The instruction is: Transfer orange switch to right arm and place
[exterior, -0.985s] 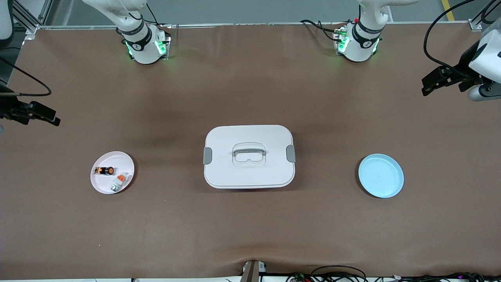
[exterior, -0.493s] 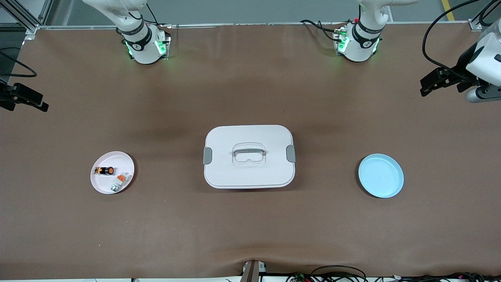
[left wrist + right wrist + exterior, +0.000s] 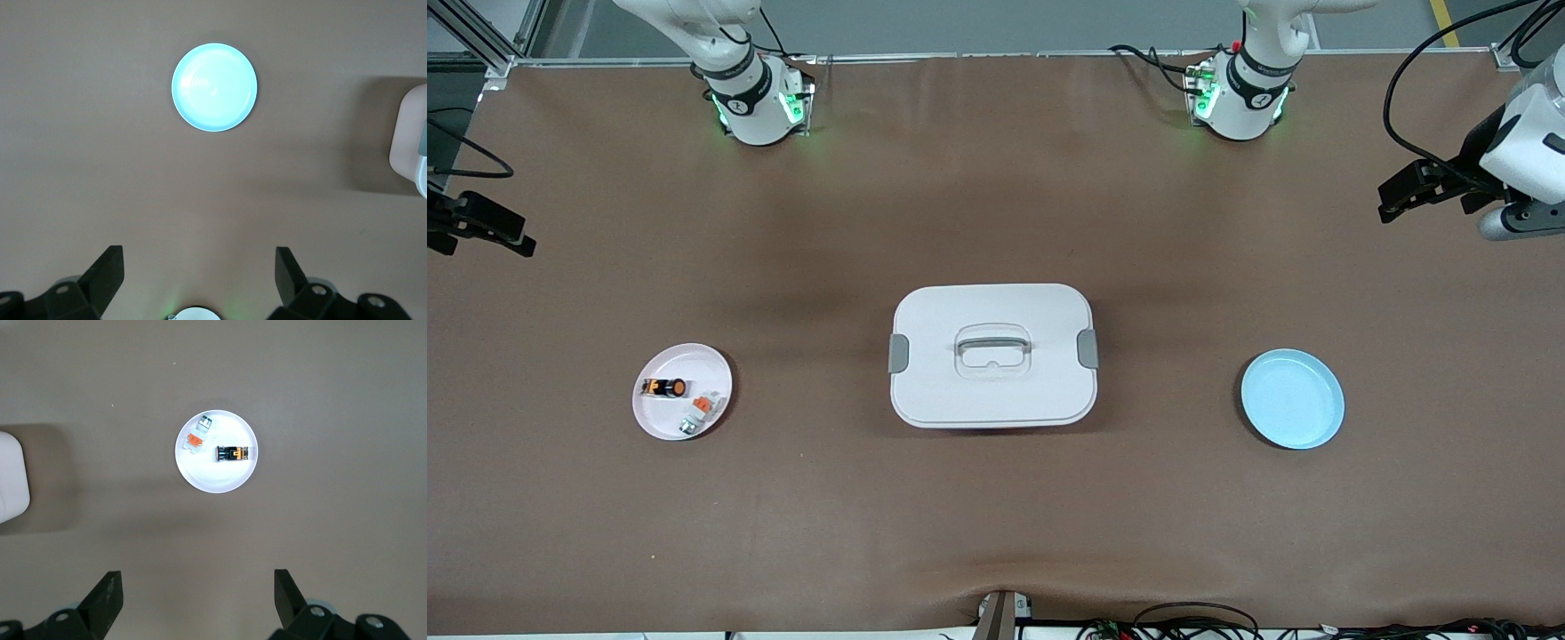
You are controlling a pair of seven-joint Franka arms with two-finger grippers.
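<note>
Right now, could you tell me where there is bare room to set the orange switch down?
The blue plate, toward the left arm's end, holds nothing. Bare tabletop lies between it and the white lidded box, and between the box and the white plate. The white plate is crowded: the orange switch and a white-and-orange piece lie on it.

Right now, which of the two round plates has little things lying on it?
The white plate toward the right arm's end holds the orange switch and a small white-and-orange piece. The blue plate holds nothing.
</note>
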